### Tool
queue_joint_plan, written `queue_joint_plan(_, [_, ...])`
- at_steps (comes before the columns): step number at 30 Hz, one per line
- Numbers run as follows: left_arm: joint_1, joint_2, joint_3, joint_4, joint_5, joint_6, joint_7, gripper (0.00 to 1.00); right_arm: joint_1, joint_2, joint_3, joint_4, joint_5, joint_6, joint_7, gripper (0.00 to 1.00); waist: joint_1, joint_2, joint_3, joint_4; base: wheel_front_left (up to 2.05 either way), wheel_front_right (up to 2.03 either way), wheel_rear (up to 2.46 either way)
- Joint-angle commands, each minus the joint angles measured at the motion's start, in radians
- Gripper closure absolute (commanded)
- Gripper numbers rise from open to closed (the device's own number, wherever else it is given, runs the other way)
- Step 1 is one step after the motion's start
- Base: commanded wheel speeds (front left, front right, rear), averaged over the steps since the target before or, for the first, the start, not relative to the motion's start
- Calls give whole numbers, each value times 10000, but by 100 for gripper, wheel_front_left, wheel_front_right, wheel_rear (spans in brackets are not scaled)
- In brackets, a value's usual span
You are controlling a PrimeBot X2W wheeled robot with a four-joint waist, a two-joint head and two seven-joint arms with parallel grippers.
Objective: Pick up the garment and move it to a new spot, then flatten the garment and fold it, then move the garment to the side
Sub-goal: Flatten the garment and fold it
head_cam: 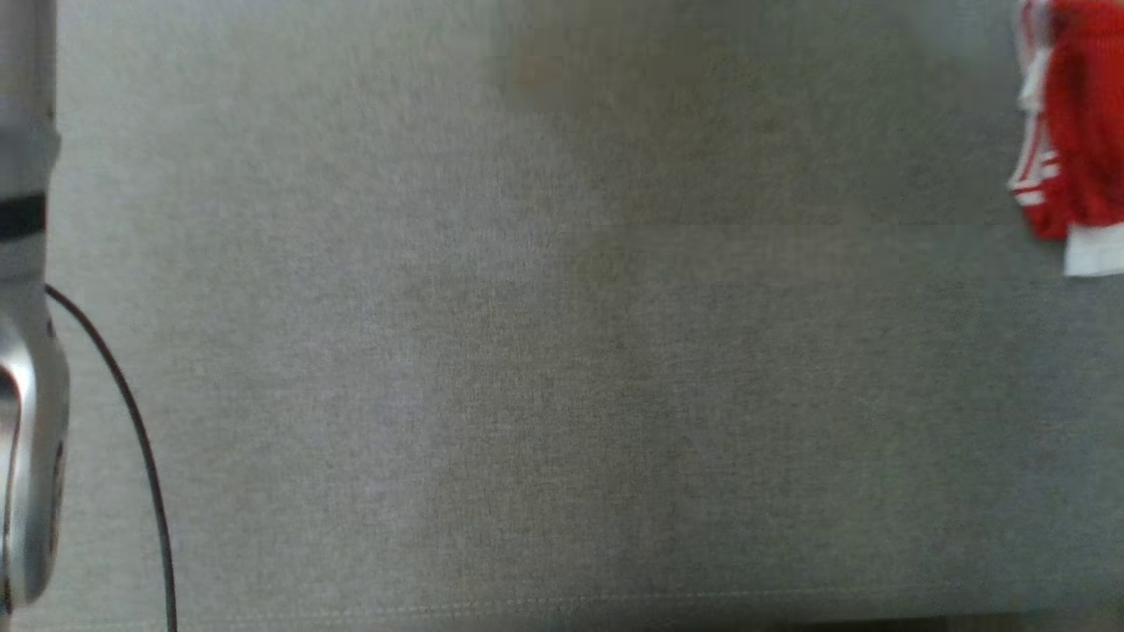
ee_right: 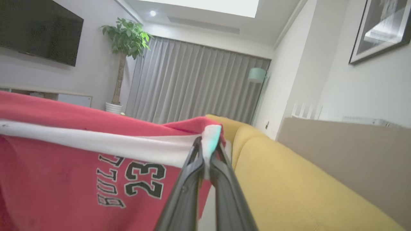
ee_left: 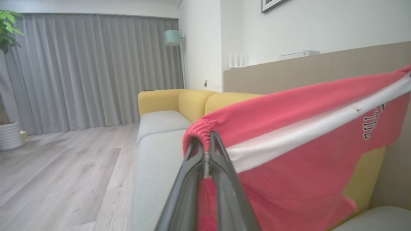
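left wrist view: one red garment (ee_left: 305,173), left gripper (ee_left: 208,141) clamped on one end. right gripper (ee_right: 208,148) clamped on the other; long axis runs taut between both.

Red garment (ee_right: 57,199), right wrist view: number (ee_right: 145,179) "23" was printed on it in black with a white outline. Beside it stood letters (ee_right: 109,179) in the same style, reading "BULL", turned the same way as the number. Left wrist view: more black outlined lettering (ee_left: 372,123) ran near the cloth's far edge, too blurred and tilted to read.
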Motion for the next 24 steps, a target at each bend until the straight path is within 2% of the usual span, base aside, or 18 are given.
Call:
queue_joint_plan(1, [-488,417,279,213,178,9,-288,100,-245,282,-176,210,-137,65,-336,100,-4,0,890,62,0,0,0])
queue_joint_plan(7, [-771,-47,-143,2469,301,-225,-1345,100,-210,1070,-288,2518,-296,65,-1669,100,-4,0,1472,166,0,0,0])
queue_joint_plan(8, [-628,-237,-362,3090,258,-326,-1534,100,87,1158,-34,3243,-465,65,-1930,100,-4,0,1597,247,0,0,0])
queue_joint_plan(15, [215,-700,-1356,4703,156,-496,-1998,100,1086,1109,963,5181,-433,65,-2234,100,-4,0,1594,562,0,0,0])
queue_joint_plan(20, [1370,-606,-2936,4800,-93,-506,-2140,100,1971,1004,1958,5848,234,65,-2011,100,-4,0,1045,650,0,0,0])
queue_joint_plan(24, [2464,-231,-4847,4421,-244,-507,-2117,100,2914,583,3014,5920,820,65,-1837,100,-4,0,341,711,0,0,0])
